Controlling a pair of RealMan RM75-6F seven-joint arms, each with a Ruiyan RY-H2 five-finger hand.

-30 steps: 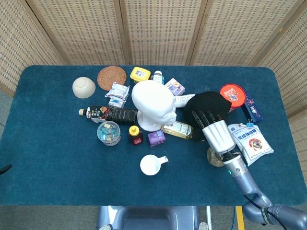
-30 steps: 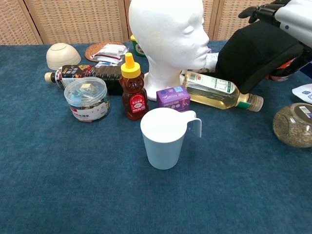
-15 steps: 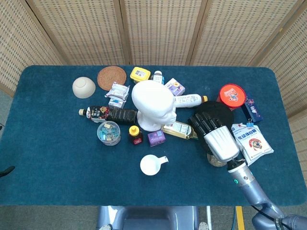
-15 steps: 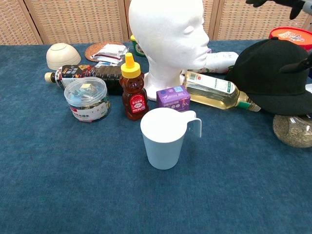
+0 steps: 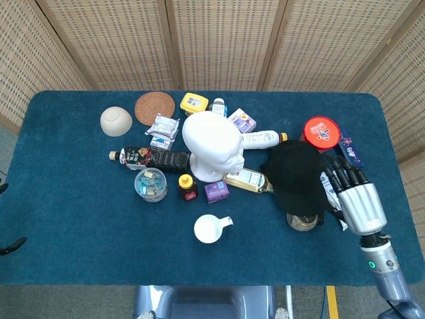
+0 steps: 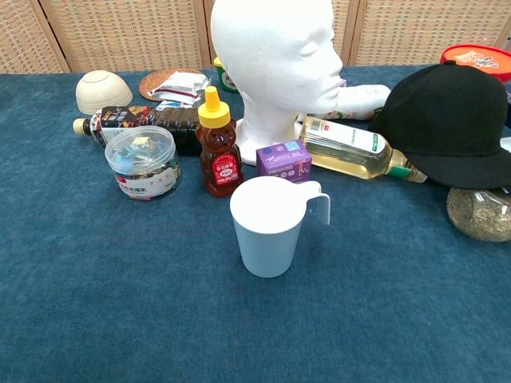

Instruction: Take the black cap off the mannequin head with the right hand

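Black and soft, the cap (image 5: 297,175) lies on the blue desk (image 5: 80,219), off the mannequin head (image 5: 211,145) and to the right of it, with the clear bottle (image 5: 247,180) between them. In the chest view the cap (image 6: 455,120) rests partly over the green-capped end of this bottle (image 6: 359,148) and over the top of a round jar (image 6: 480,214), and its brim points toward the camera. The white head stands upright and bare, and in the chest view its face (image 6: 275,60) looks to the right. The right hand (image 5: 353,199) is beside the cap on its right side, seen only in the head view; its fingers (image 5: 340,176) are stretched out and apart and grasp nothing, and whether they touch the cap I cannot tell. The left hand shows only its fingertips, at the left edge of the head view. In front of the head stand a honey bear (image 6: 219,148), a purple box (image 6: 283,160) and a white cup (image 6: 270,225). To the left are a plastic tub (image 6: 142,162), a dark bottle (image 5: 147,158) lying on its side, a bowl (image 5: 115,121) and a woven coaster (image 5: 155,107). A red lid (image 5: 321,131) lies behind the cap.
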